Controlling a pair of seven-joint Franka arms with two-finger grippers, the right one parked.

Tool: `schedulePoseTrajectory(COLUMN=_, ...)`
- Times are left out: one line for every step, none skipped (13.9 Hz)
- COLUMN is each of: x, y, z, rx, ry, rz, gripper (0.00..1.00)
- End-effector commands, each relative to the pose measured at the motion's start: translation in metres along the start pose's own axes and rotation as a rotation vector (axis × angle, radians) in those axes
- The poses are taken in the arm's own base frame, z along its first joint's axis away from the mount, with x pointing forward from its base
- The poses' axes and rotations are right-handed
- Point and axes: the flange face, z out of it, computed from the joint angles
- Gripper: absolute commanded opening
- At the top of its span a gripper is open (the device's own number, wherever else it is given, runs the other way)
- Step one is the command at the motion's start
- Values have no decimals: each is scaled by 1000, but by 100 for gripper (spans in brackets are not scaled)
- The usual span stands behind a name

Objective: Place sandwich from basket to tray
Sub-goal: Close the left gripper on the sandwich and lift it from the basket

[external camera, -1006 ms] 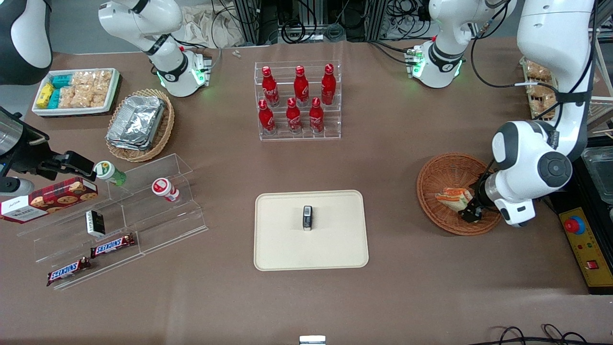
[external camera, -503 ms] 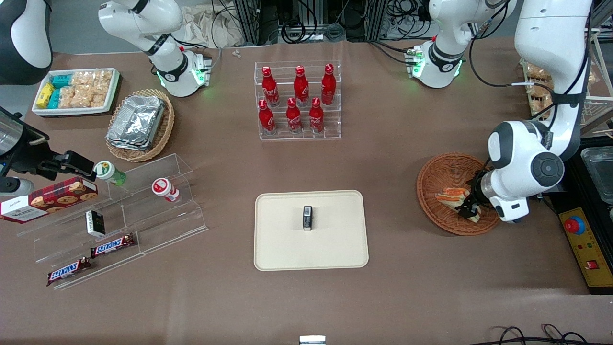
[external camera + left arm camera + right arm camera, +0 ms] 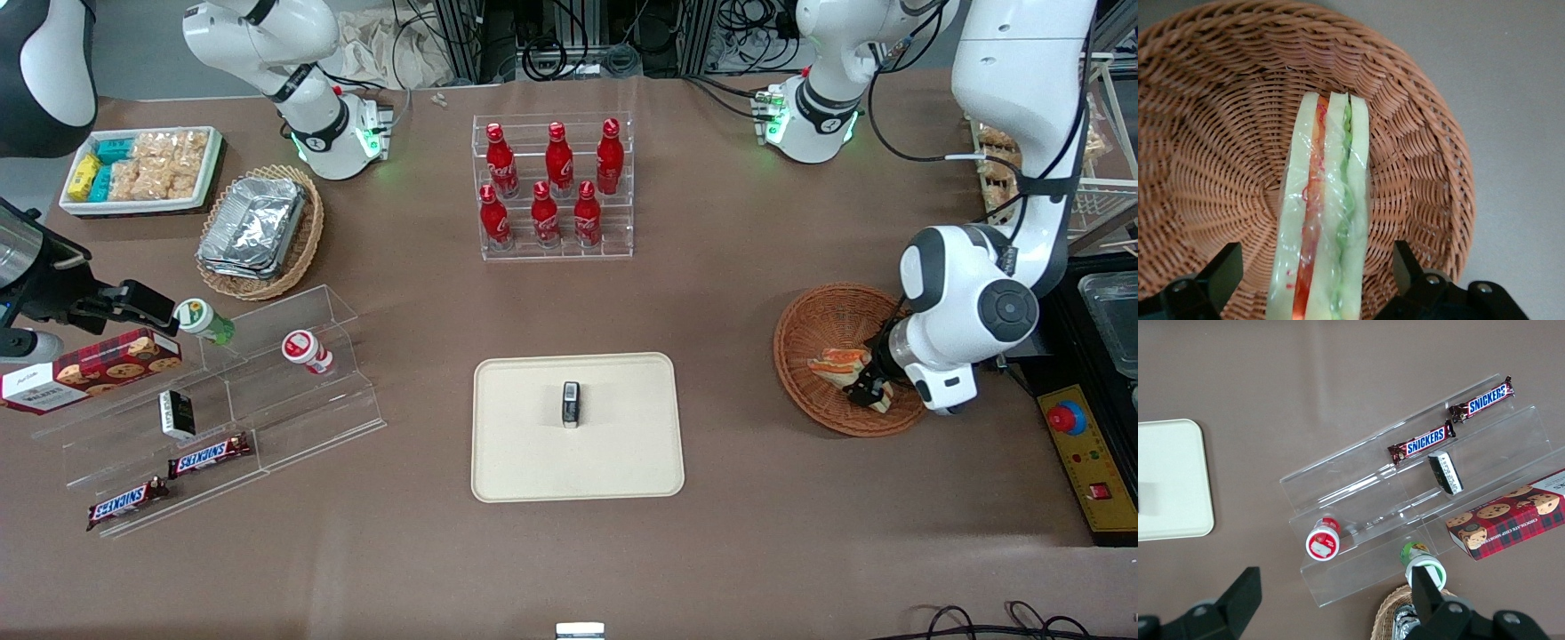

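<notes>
Six red bottles point(image 3: 551, 185) stand in a clear rack point(image 3: 554, 242) at 12 o'clock. At 10 o'clock sit a white bin of snacks point(image 3: 142, 169) and a pale basket with foil trays point(image 3: 258, 229). At 8 o'clock, clear steps point(image 3: 233, 411) hold two Snickers bars point(image 3: 169, 480) and a cookie box point(image 3: 89, 369)

Pincer point(image 3: 870, 392) at sandwich point(image 3: 838, 363) in basket point(image 3: 818, 323)
</notes>
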Motion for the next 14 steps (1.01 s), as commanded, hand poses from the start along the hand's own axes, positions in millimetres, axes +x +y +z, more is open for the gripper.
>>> schedulePoseTrajectory(x=-6, y=-11, z=14, rx=-29, ry=17, rz=6, gripper=100)
schedulePoseTrajectory(x=-6, y=-11, z=13, rx=-30, ry=18, rz=6, gripper=100)
schedulePoseTrajectory(x=-6, y=-10, z=12, rx=-31, ry=19, rz=9, gripper=100)
schedulePoseTrajectory(x=-6, y=-10, z=12, rx=-31, ry=20, rz=12, gripper=99)
schedulePoseTrajectory(x=-6, y=-11, z=13, rx=-29, ry=20, rz=13, gripper=99)
schedulePoseTrajectory(x=-6, y=-10, z=12, rx=-29, ry=23, rz=18, gripper=93)
schedulePoseTrajectory(x=-6, y=-9, z=11, rx=-31, ry=26, rz=28, gripper=74)
schedulePoseTrajectory(x=-7, y=-9, z=9, rx=-33, ry=28, rz=59, gripper=62)
schedulePoseTrajectory(x=-4, y=-11, z=7, rx=-33, ry=28, rz=82, gripper=41)
schedulePoseTrajectory(x=-4, y=-11, z=7, rx=-33, ry=26, rz=95, gripper=33)
schedulePoseTrajectory(x=-3, y=-11, z=5, rx=-34, ry=26, rz=96, gripper=32)
schedulePoseTrajectory(x=-4, y=-11, z=6, rx=-31, ry=24, rz=97, gripper=19)
schedulePoseTrajectory(x=-3, y=-10, z=5, rx=-28, ry=22, rz=97, gripper=11)
schedulePoseTrajectory(x=-6, y=-9, z=7, rx=-23, ry=20, rz=108, gripper=5)
